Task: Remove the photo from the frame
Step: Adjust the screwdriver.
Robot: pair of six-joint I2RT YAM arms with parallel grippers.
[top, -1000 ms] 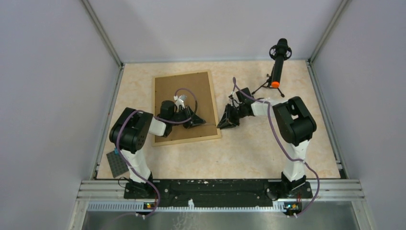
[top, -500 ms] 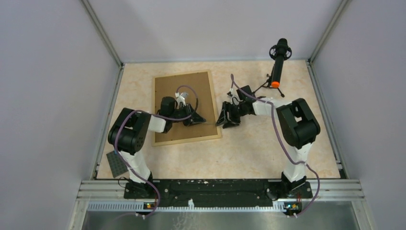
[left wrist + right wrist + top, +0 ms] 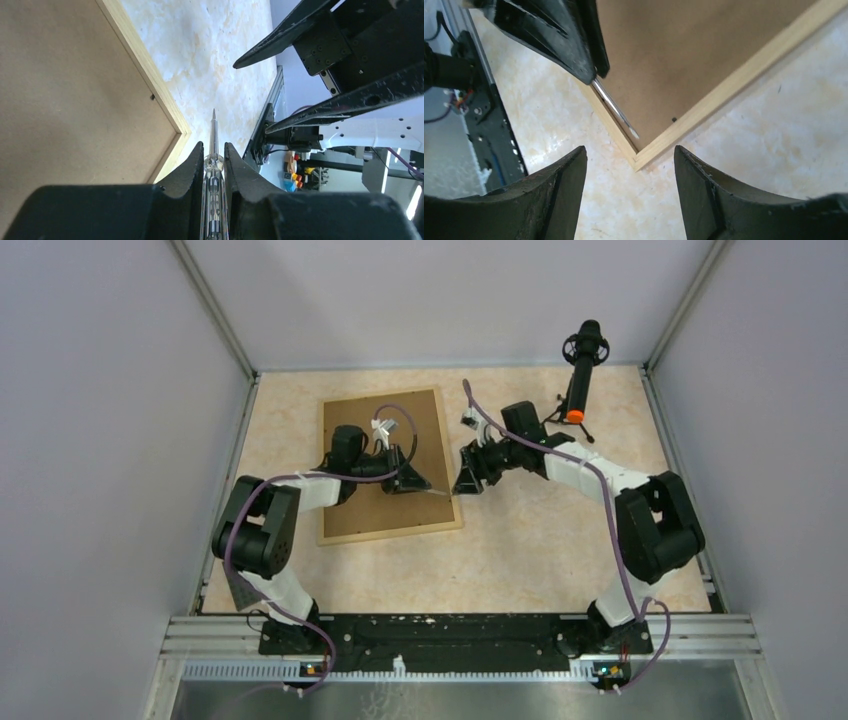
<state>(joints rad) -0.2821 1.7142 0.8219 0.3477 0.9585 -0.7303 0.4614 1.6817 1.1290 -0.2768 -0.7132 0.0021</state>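
Clamping a slim screwdriver (image 3: 213,131) by its clear handle, the left gripper (image 3: 213,150) had its two black fingers pressed against the tool from either side, and the bare metal shaft ran straight out ahead of the fingertips. Just beyond and to one side of that shaft lay the frame (image 3: 151,75), flat on the table (image 3: 520,550) with its brown fibreboard back turned up and its light-wood rim around the board. The printed side was hidden underneath, so the photo could not be seen. In the right wrist view the screwdriver's tip sat over the inner edge of the rim, close to the frame's corner. Whether it touched the wood could not be told. A small dark mark showed on the board just inside the rim near the same corner. Facing it from the other side, the right gripper (image 3: 629,155) stood with its fingers spread wide and nothing between them, the frame's corner lying in front of the gap. Farther off, past the right gripper, a black microphone (image 3: 583,365) with an orange band stood on a small tripod near the back edge of the table.
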